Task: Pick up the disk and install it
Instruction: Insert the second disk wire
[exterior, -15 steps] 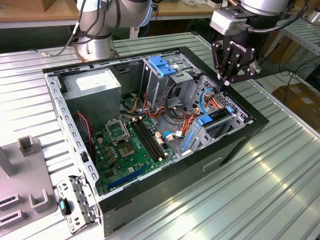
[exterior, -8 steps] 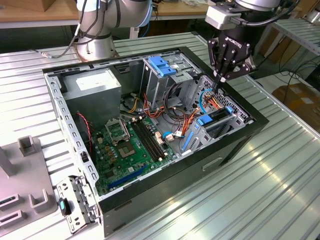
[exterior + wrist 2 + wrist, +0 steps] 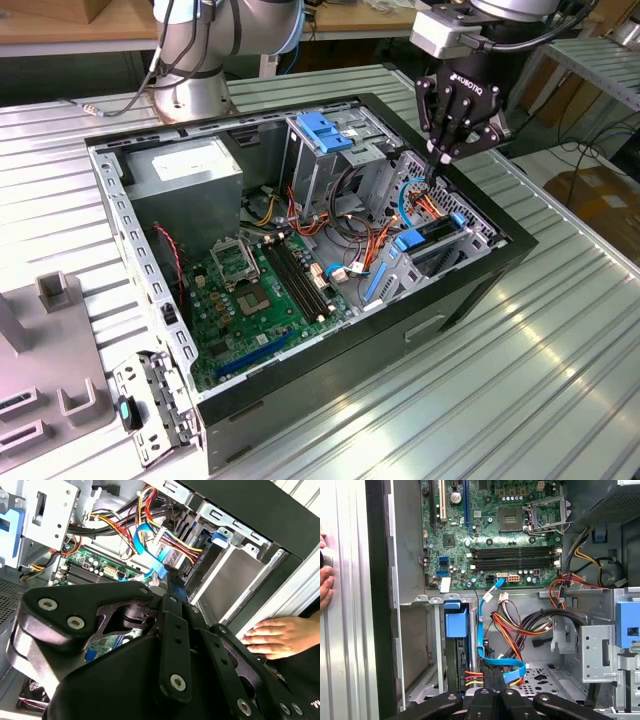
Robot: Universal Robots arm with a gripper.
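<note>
Your gripper [image 3: 172,587] body blocks much of the motherboard [image 3: 82,565] (second wrist view); the person's hand [image 3: 277,636] is cropped at the edge.

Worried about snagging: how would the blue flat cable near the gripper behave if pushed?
The blue flat cable is thin and curves loosely, so it probably bends aside, light and floppy. It lies by the gripper among other wires, so it could snag.

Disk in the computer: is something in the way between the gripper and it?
Yes. The disk sits in its slot at the case's edge, between blue tabs. The gripper hangs just above it, and a blue flat cable and red, yellow and orange wires crowd the space between them.
</note>
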